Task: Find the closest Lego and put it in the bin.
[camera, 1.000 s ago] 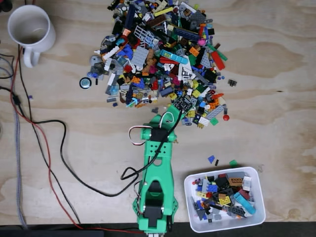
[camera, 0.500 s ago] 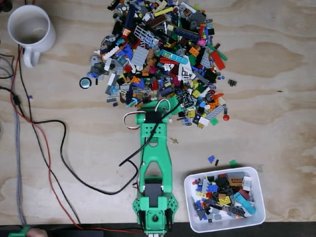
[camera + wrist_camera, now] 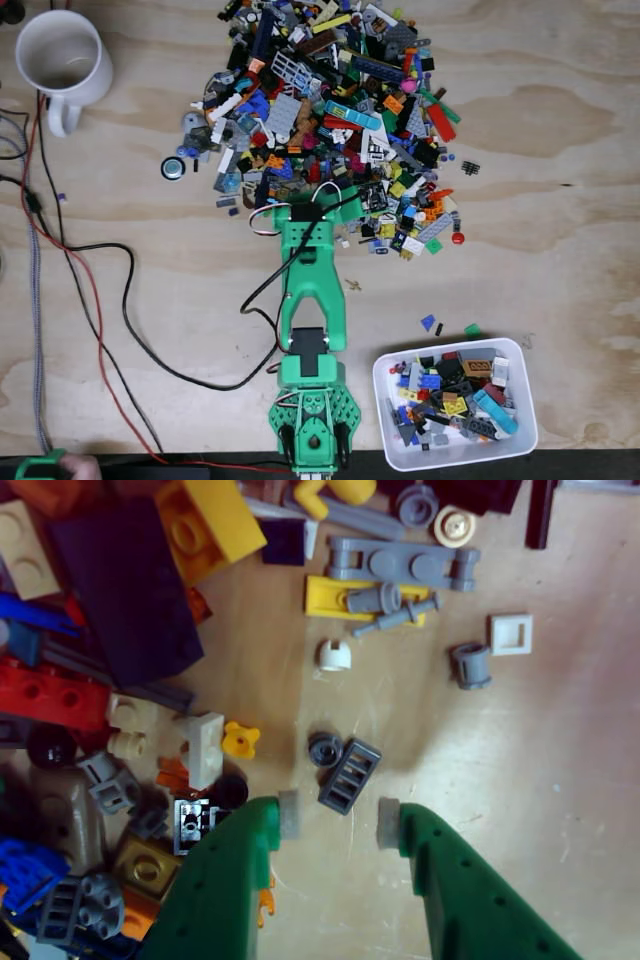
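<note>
Now | gripper [image 3: 338,822] parted slightly, empty, tips low over bare wood | small dark grille Lego [image 3: 349,775] just ahead between fingertips | bin [image 3: 390,432] well apart

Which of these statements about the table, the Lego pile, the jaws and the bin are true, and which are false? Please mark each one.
1. The jaws of the gripper are open in the wrist view. True.
2. A small dark grille piece lies just ahead of the gap between the jaws. True.
3. The bin is empty. False: it already holds many Lego pieces.
4. In the fixed view, the white mug stands next to the bin. False: the mug is at the top left, the bin at the bottom right.
5. The arm reaches toward the lower edge of the Lego pile. True.
</note>
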Robot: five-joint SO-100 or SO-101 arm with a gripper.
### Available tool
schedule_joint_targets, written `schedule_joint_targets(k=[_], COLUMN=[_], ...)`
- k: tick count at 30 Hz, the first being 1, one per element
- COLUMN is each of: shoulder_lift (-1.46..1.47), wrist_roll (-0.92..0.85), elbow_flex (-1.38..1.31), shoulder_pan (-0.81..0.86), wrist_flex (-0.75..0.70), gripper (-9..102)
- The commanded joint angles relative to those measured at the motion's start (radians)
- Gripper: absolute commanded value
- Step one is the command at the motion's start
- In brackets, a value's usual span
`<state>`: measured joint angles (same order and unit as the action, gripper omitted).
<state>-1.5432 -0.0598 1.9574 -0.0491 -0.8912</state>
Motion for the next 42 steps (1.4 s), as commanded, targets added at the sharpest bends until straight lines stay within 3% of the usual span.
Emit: schedule_joint_targets(k=[1, 15, 24, 27, 34, 38, 42], shoulder_lift=[-0.017, 0.046, 0.052, 0.026, -0.242, -0.428, -0.537], wrist_roll=[0.002, -0.012, -0.04, -0.074, -0.267, -0.405, -0.575], elbow_flex=[-0.058, -0.029, -0.038, -0.086, -0.183, -0.209, -0.19], shoulder_pan=[-0.012, -0.025, -0.025, -0.025, 0.038, 0.215, 0.502], wrist_flex=[0.023, 0.074, 0.066, -0.006, -0.339, -0.505, -0.558], gripper=[12, 11, 0, 0, 0, 0, 0])
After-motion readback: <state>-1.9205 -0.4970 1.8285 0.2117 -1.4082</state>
